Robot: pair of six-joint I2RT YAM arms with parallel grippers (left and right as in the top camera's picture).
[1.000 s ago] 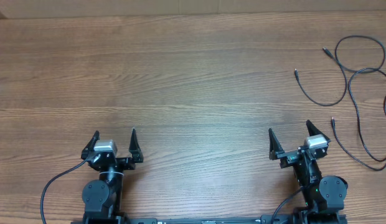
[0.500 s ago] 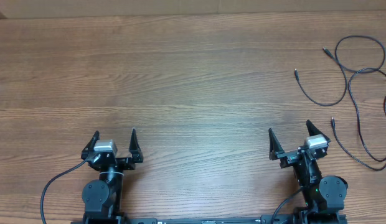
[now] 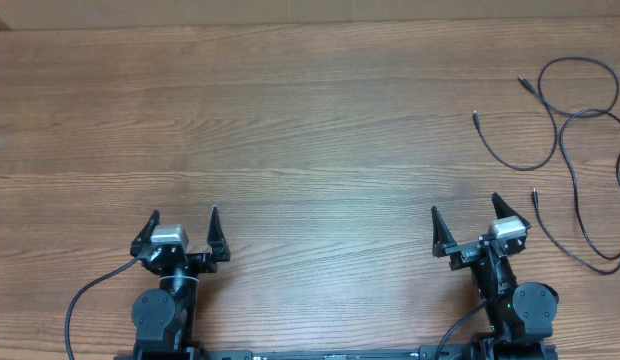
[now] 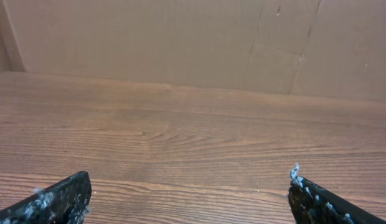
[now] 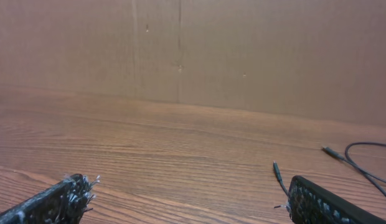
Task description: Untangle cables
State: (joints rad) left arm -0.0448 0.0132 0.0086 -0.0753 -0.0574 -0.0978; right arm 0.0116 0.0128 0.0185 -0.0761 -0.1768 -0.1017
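Two arms parked low at the table's (image 3: 290,120) near edge, left fingers (image 3: 184,214) and right fingers (image 3: 465,207) both spread wide, holding nothing, pointed forward, about three loosely crossed cables (image 3: 573,182) lay far right, beyond the right fingers.

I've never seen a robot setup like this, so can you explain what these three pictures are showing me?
Two robot arms stand at one edge of a wooden table. The wide picture looks straight down from above: the left gripper and right gripper are the black two-pronged claws. The other two pictures come from a camera on each wrist, looking forward past its own fingers toward a cardboard wall. Both grippers are open and hold nothing. Thin black cables lie loosely looped on the table's right side, beyond the right gripper; the right wrist view catches a few of their ends.
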